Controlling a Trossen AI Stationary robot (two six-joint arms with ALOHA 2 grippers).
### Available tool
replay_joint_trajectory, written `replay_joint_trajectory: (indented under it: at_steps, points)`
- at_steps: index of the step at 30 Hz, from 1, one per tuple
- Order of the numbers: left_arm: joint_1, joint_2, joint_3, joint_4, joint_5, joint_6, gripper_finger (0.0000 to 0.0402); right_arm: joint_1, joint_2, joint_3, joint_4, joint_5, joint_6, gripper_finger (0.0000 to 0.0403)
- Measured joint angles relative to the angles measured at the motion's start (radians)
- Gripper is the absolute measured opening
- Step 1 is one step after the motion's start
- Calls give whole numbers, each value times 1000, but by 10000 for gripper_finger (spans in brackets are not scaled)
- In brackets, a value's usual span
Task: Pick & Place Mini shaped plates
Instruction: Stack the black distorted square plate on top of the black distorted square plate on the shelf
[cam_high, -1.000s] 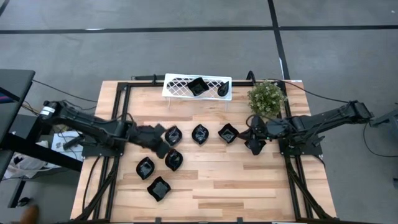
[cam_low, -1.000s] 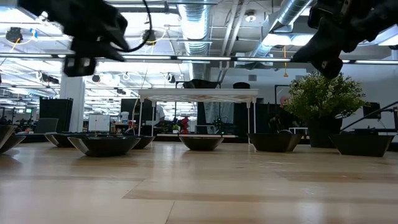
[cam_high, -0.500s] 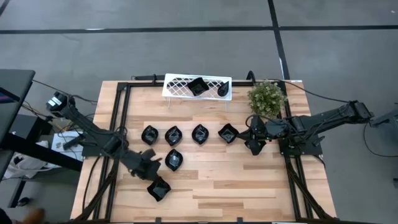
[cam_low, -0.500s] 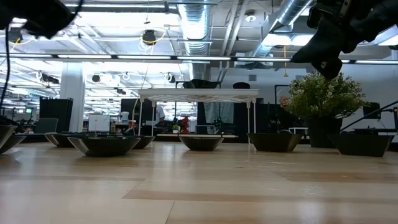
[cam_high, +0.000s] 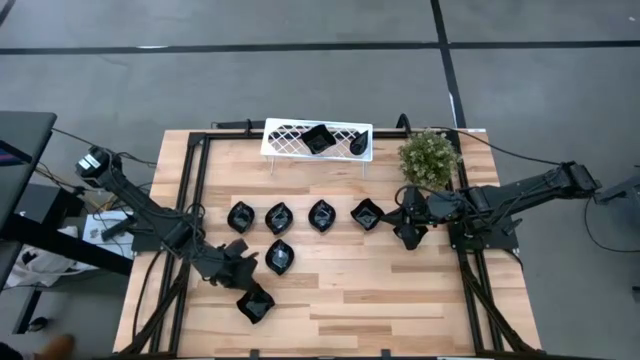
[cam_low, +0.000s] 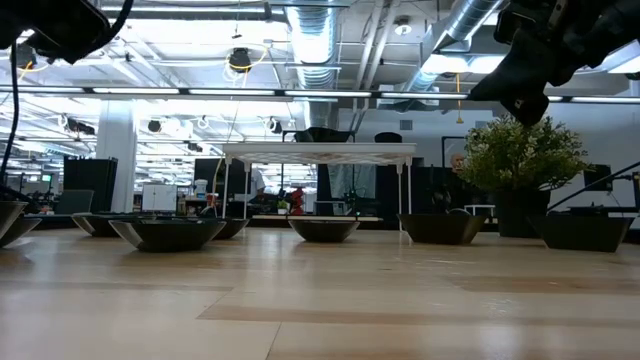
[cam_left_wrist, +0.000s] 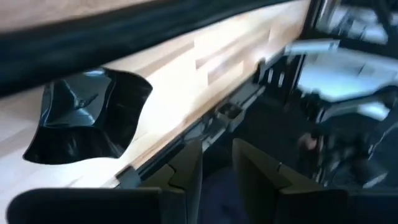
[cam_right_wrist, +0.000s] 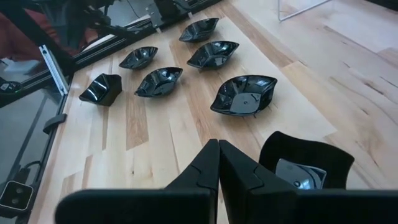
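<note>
Several glossy black mini shaped plates rest on the wooden table: a row of leaf shapes (cam_high: 279, 216), one nearer (cam_high: 279, 257), and a wavy square one (cam_high: 255, 303) by the near edge. Two more (cam_high: 318, 139) sit on the white lattice rack (cam_high: 290, 135). My left gripper (cam_high: 238, 270) hovers open over the left part of the table. In its wrist view the fingers (cam_left_wrist: 186, 168) have nothing between them and the square plate (cam_left_wrist: 87, 118) lies ahead. My right gripper (cam_right_wrist: 217, 158) is shut and raised beside another square plate (cam_right_wrist: 305, 165).
A small green plant (cam_high: 430, 158) stands at the far right, close behind my right arm. Black frame rails (cam_high: 190, 200) run along the table's left and right sides. Bare wood (cam_high: 380, 290) stretches across the near right part.
My left gripper has swung from the left end of the plate row toward the table's near edge, rolling as it went. The leftmost plate of the row now shows uncovered. The gripper now stands over the spot where another plate lay. It has barely moved in the last half second.
</note>
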Motion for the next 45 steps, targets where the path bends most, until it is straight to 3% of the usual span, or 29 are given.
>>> replay_joint_trajectory:
  at_steps: [4,8,11,16,24,45]
  points:
    - [-9,11,26,-35,-114,-59,90,0,0,0,0,0,0,1]
    - [-8,85,144,-159,-116,-61,90,0,0,0,0,0,0,1]
    - [-8,185,264,-286,-86,-57,90,0,0,0,0,0,0,1]
    - [-8,354,377,-481,62,-58,90,0,0,0,0,0,1,1]
    - [-7,429,383,-497,107,-64,90,0,0,0,0,0,1,1]
    - [-14,428,284,-488,132,-12,90,0,0,0,0,0,2,1]
